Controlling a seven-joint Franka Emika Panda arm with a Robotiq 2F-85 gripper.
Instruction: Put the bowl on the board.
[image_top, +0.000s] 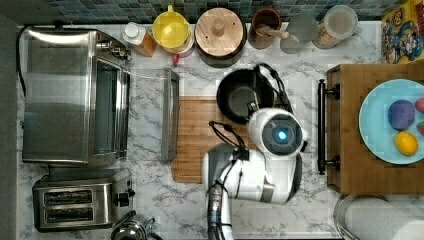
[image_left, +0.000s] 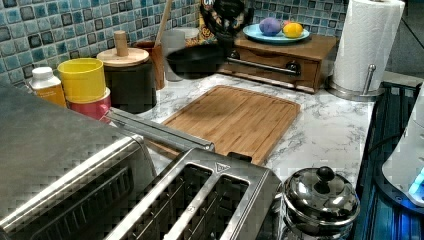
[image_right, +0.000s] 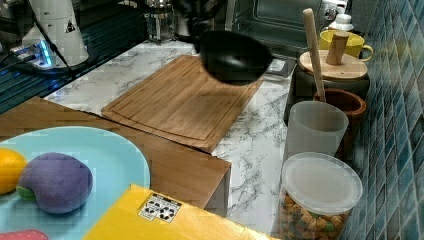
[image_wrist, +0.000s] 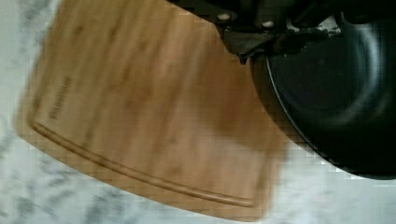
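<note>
The black glossy bowl (image_top: 240, 95) hangs tilted in the air over the board's corner nearest the tiled wall. My gripper (image_top: 251, 106) is shut on the bowl's rim, on the side toward the arm. In the left view the bowl (image_left: 195, 60) floats above the light-brown board (image_left: 235, 120), with the gripper (image_left: 226, 44) at its rim. The right view shows the bowl (image_right: 232, 57) clear of the board (image_right: 175, 100). In the wrist view the bowl (image_wrist: 336, 98) hangs over the board's corner, and the gripper (image_wrist: 261, 44) clamps its edge.
A toaster oven (image_top: 75, 95) with its door (image_top: 171, 115) open borders the board on the top view's left. A wooden-lidded pot (image_top: 219, 35), yellow cup (image_top: 171, 29) and jars line the wall. A wooden box (image_top: 350, 150) with a blue plate (image_top: 380, 120) stands on the top view's right.
</note>
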